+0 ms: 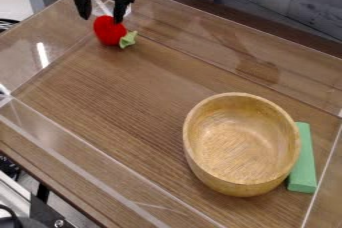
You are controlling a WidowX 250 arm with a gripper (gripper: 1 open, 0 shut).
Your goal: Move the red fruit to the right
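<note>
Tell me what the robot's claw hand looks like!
The gripper is black all over, with a chunky, boxy body on top and two short dark fingers poking out below. No cables or markings show; the rest of the arm is cut off at the picture's top.

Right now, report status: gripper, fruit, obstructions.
Black gripper open, just above the small red strawberry-like fruit, not gripping. Fruit on wooden table, far left. Round wooden bowl and flat green block sit right.

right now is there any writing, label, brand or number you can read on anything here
None: no readable text shows anywhere.
The red fruit, wooden bowl and green block are plain.
The gripper, jaws open, shows no legible marking.
The table shows only wood grain.
</note>
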